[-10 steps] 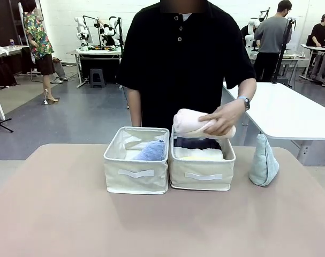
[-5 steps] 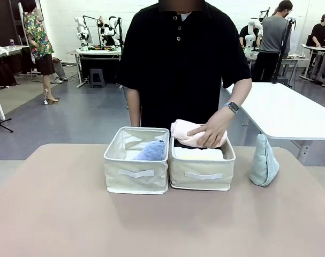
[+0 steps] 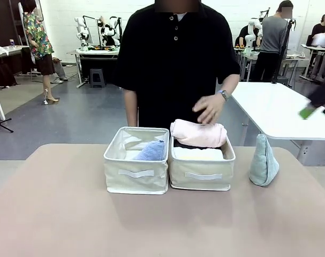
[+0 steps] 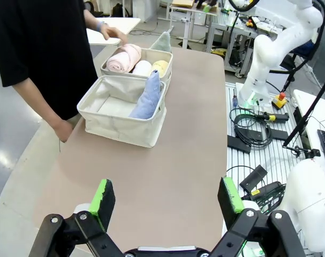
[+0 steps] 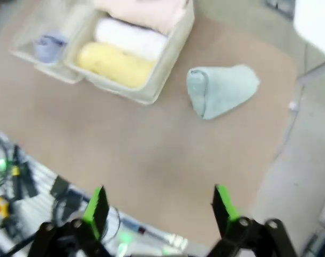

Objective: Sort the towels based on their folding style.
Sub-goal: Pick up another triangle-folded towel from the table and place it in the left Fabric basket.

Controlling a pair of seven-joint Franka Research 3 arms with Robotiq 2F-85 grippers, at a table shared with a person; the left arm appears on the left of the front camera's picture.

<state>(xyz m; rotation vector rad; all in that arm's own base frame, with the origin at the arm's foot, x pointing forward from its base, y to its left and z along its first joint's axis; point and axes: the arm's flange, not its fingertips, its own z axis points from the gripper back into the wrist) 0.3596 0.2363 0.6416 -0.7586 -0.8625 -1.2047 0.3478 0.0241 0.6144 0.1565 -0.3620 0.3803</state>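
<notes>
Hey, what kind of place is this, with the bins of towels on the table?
Most likely a robotics lab or workshop. A white robot arm stands beside the table, with loose cables lying near its base. More white work tables fill the open, grey-floored room behind the person.

Pale pink towel point(image 3: 198, 133), white towel point(image 5: 131, 37), yellow towel point(image 5: 115, 64), lavender-blue towel point(image 3: 151, 151), pale teal towel point(image 3: 263, 161); cream bins point(image 3: 136, 183); plain beige worktop point(image 3: 151, 225); black shirt point(image 3: 178, 69) on person.
</notes>
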